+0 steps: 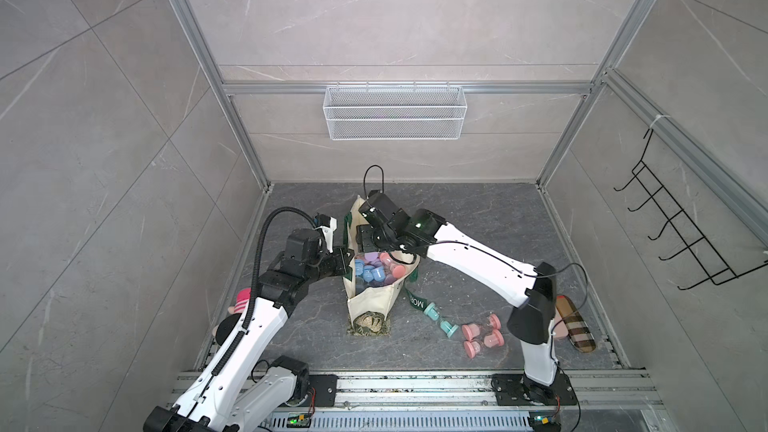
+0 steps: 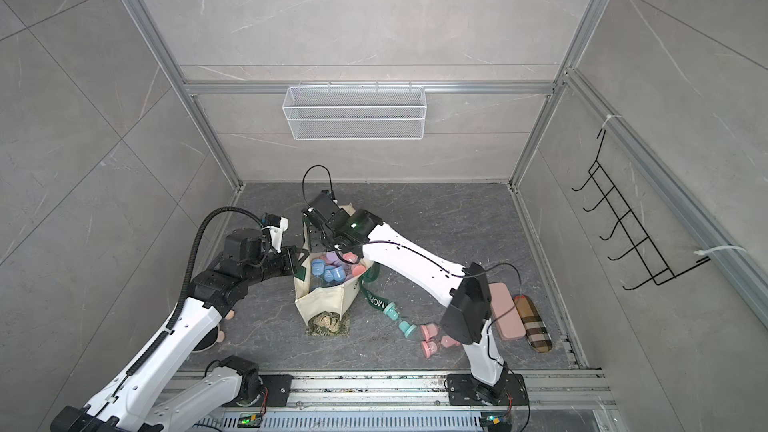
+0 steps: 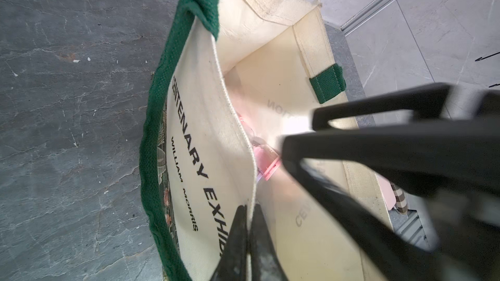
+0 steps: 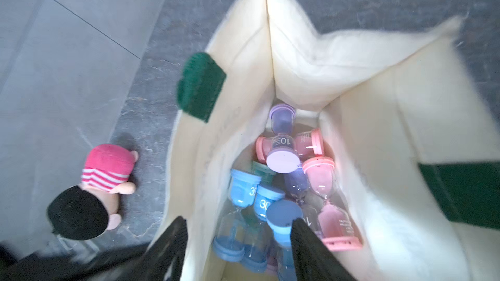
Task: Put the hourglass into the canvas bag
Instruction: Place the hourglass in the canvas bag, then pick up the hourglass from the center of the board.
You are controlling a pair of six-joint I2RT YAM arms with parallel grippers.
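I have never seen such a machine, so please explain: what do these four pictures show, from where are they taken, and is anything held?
A robot's left arm and right arm work over a grey floor. Two pictures look down from above; two come from wrist cameras. The left fingers pinch the rim of the canvas bag. The right fingers hang open at its mouth, holding nothing. Many coloured hourglasses lie inside; a teal hourglass and pink hourglasses lie on the floor beside it, a plush doll too.
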